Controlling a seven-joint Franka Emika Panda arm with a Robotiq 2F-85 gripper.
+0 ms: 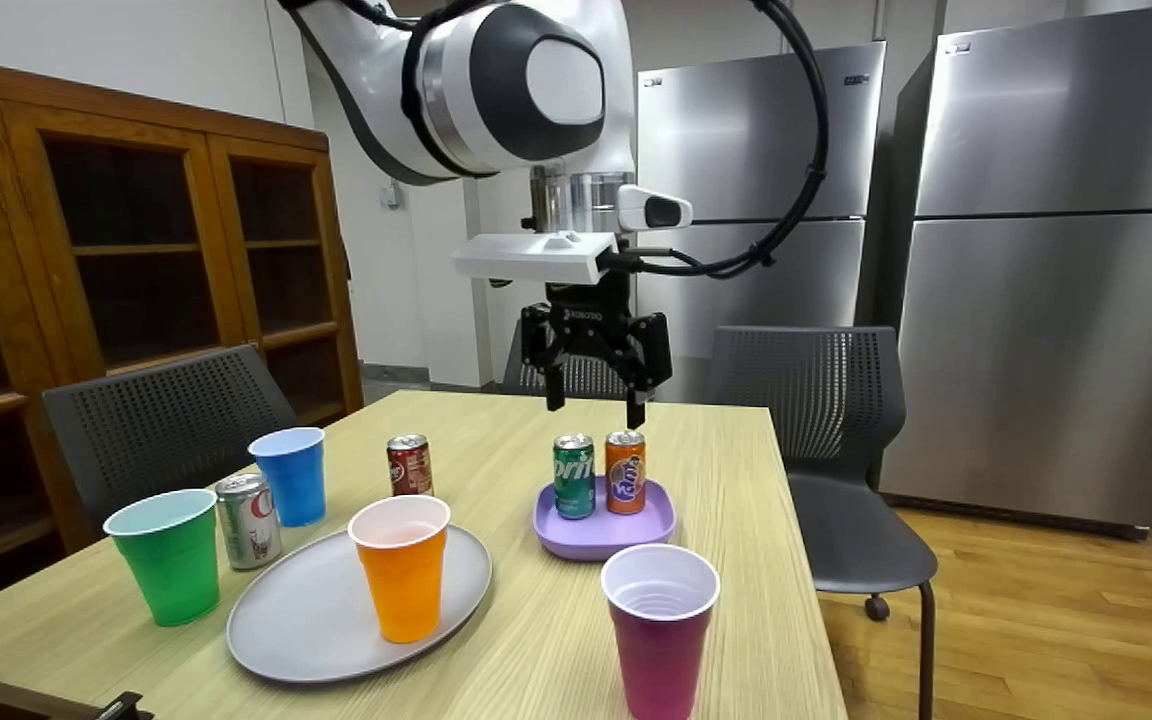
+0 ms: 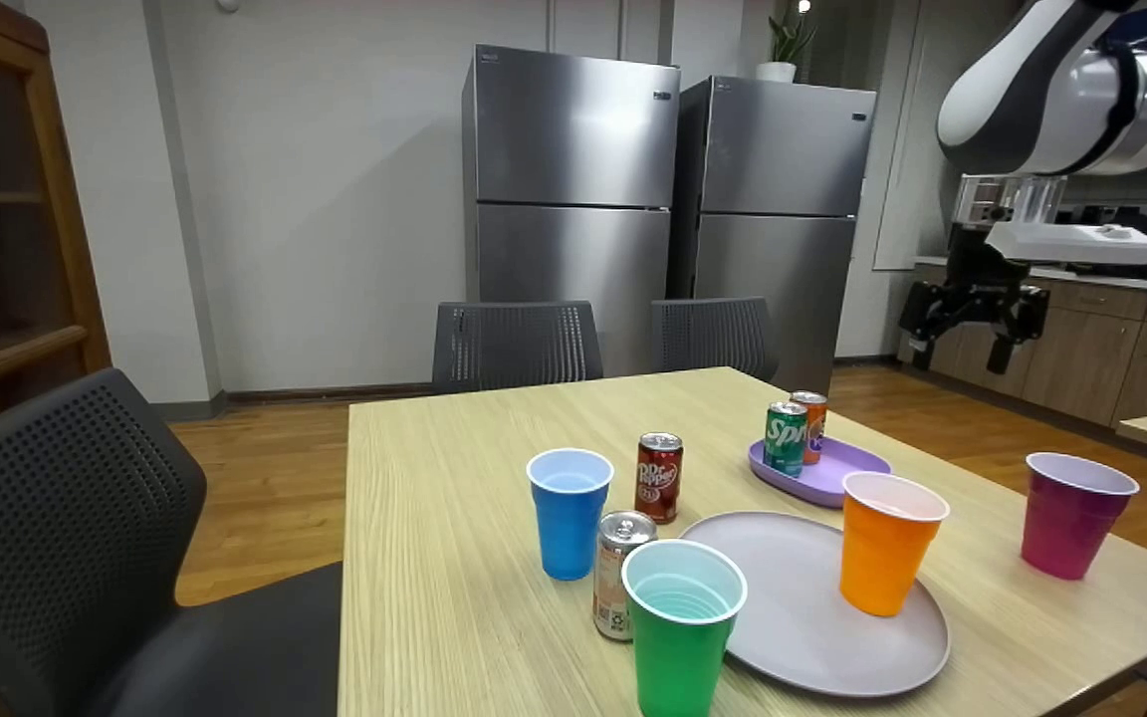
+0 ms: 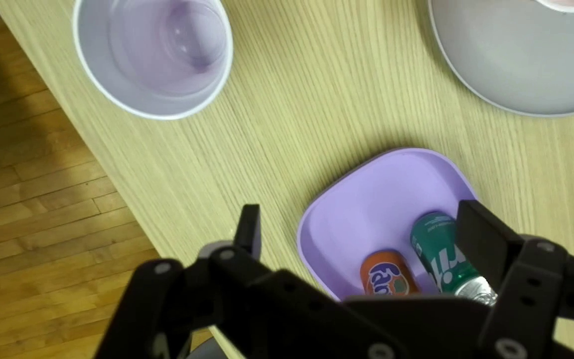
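Jaws spread wide and empty hang above a lilac tray (image 1: 604, 545) bearing a Sprite can (image 1: 574, 482) and a Fanta can (image 1: 626, 478), upright side by side on a pale worktop (image 1: 496, 440), in an exterior view; how squarely the fingers (image 1: 555, 388) line up with either can is hard to judge from this angle. A tidy approach would center on one can before a slow, straight descent, since the gap between the pair is narrow. In an exterior view, an orange cup (image 2: 887, 553) on a grey plate (image 2: 793, 597) and a purple cup (image 2: 1071, 523) stand nearer the camera than the tray, making a high path look safer than a low sweep. In the wrist view, the worktop's edge slants past the purple cup, wooden floor (image 3: 68, 249) beyond; the stretch between that cup and the tray looks roomiest, the grey plate's side tighter.
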